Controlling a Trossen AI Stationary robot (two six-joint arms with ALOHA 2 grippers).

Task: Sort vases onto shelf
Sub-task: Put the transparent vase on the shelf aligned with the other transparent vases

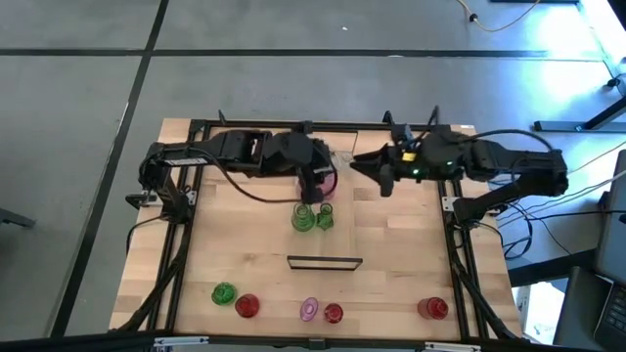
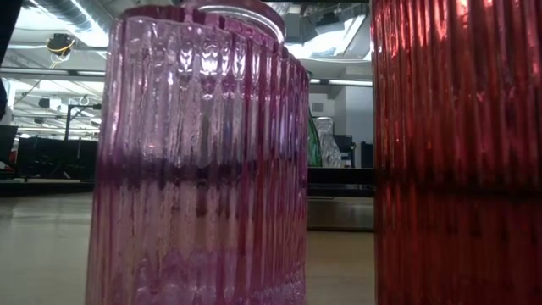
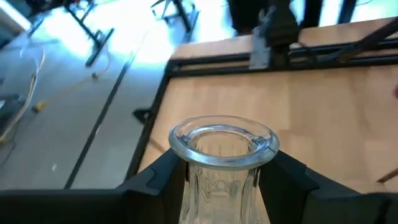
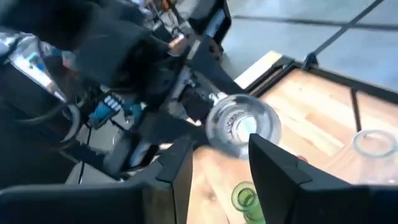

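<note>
Clear vase clamped between left tool fingers.

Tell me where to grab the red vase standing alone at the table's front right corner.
Grip the red vase across its sides just below the rim, coming straight down from above: it looks upright, mouth up, with nothing close beside it. The right gripper is probably the nearer one.
</note>
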